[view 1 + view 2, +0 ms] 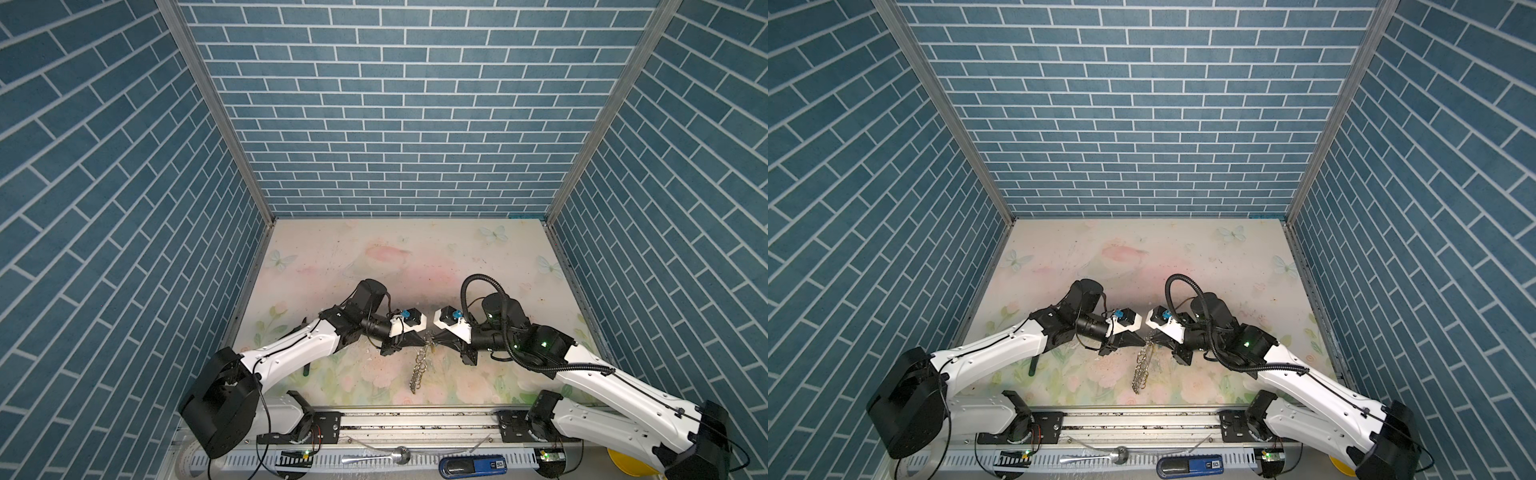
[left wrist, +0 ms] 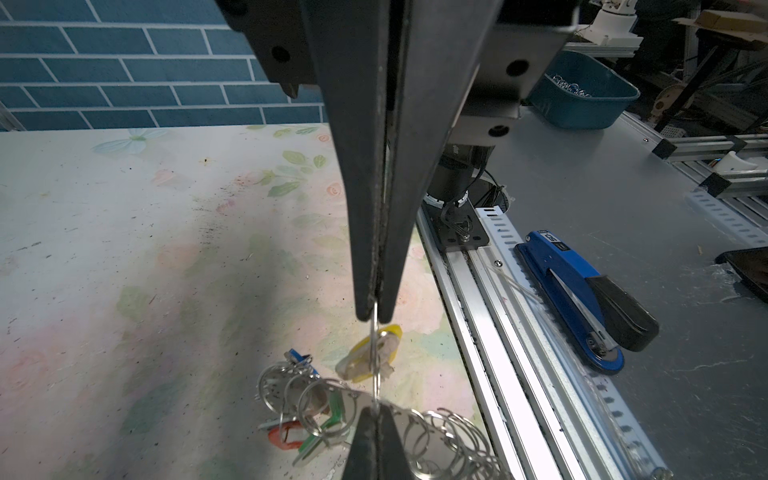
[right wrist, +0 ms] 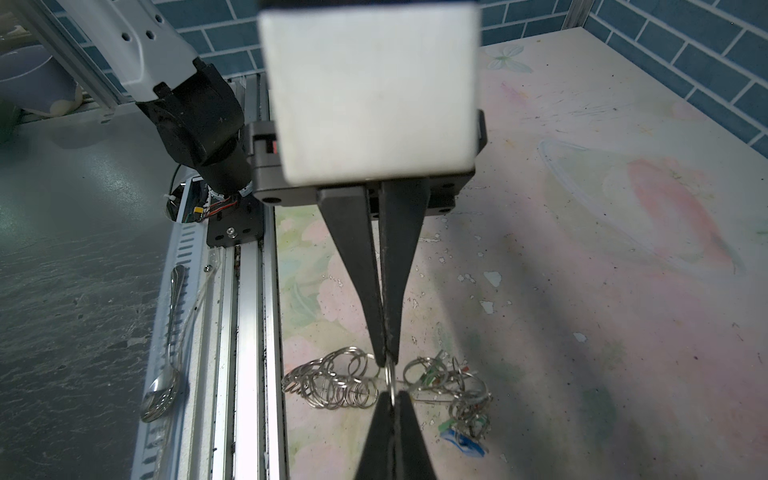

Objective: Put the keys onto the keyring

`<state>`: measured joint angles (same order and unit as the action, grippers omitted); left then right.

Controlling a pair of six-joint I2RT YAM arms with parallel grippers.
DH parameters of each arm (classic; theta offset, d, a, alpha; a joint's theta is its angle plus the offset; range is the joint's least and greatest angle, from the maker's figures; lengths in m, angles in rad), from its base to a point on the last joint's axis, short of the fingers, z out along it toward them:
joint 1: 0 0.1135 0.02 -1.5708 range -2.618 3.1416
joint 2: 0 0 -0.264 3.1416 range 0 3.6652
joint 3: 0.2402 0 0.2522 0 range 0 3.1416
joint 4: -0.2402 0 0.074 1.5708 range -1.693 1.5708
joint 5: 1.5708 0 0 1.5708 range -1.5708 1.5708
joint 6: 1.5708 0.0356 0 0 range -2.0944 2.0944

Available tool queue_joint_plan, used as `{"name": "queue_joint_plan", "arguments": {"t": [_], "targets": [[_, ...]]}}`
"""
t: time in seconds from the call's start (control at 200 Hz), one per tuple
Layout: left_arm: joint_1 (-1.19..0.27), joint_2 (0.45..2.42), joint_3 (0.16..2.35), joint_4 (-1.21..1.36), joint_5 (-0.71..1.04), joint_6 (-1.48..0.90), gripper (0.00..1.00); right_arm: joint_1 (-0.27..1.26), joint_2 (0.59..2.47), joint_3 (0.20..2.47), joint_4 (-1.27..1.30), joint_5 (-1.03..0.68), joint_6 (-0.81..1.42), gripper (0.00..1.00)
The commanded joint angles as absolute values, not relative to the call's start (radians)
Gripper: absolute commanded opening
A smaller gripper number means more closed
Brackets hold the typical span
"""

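Left wrist view: the left gripper [image 2: 376,415] and right gripper [image 2: 376,309], jaws clamped tight, meet tip to tip on one thin ring of the keyring [image 2: 449,436], whose chain trails onto the table [image 2: 124,249]. Uneven pulling or twisting could spring that ring free and drop everything. The keys [image 2: 299,415], colour-tagged, show beside the chain here; both top views hardly show them.

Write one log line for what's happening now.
left end effector: shut on ring | right end effector: shut on same ring | chain: hanging below | keys: on table
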<state>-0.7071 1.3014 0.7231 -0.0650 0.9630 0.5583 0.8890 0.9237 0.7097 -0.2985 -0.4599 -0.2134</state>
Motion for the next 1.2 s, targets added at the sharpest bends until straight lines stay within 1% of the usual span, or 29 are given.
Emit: {"name": "queue_joint_plan", "arguments": {"t": [0.0, 0.385, 0.75, 1.19], "targets": [[-0.703, 1.298, 0.723, -0.055, 0.984, 0.571, 0.00, 0.887, 0.932, 0.745, -0.284, -0.466, -0.211, 0.00], [-0.703, 1.301, 0.725, -0.055, 0.984, 0.569, 0.00, 0.888, 0.941, 0.747, -0.289, -0.467, -0.212, 0.00], [-0.703, 1.302, 0.727, -0.056, 0.984, 0.569, 0.00, 0.888, 0.948, 0.742, -0.289, -0.509, -0.212, 0.00], [-0.703, 1.309, 0.731, -0.061, 0.989, 0.568, 0.00, 0.904, 0.946, 0.731, -0.272, -0.495, -0.283, 0.00]]}}
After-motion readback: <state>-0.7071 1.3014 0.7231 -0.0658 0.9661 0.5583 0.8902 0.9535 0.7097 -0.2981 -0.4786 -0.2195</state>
